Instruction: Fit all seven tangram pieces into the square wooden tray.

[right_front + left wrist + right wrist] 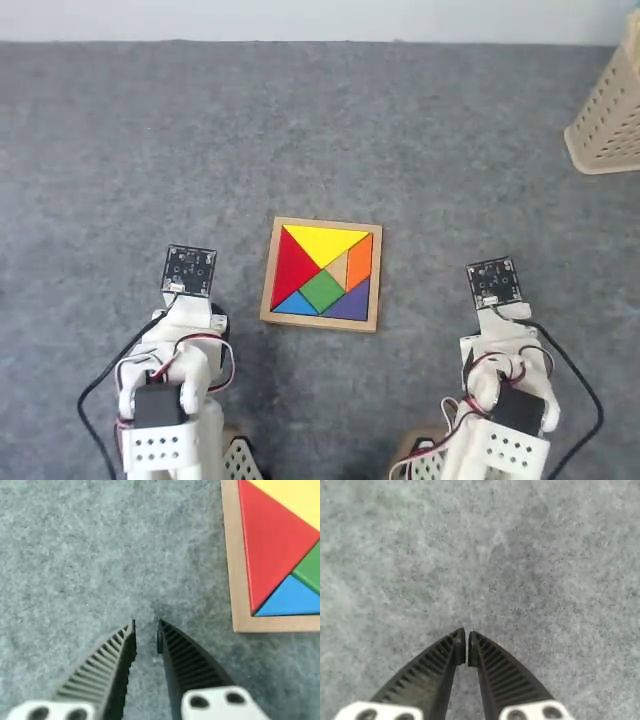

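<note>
Square wooden tray sits mid-table between the arms, packed with coloured tangram pieces. The tan triangle could be a piece or a bare gap, so the task looks done or one short. Left gripper beside tray, slightly parted, empty. Right gripper pinched closed, empty, over grey felt.

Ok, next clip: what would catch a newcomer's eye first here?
The square wooden tray in the middle of the grey mat, packed with bright pieces, the yellow triangle and red triangle biggest. The left gripper, slightly open, hangs near the tray's corner; the right gripper is shut above the mat.
</note>
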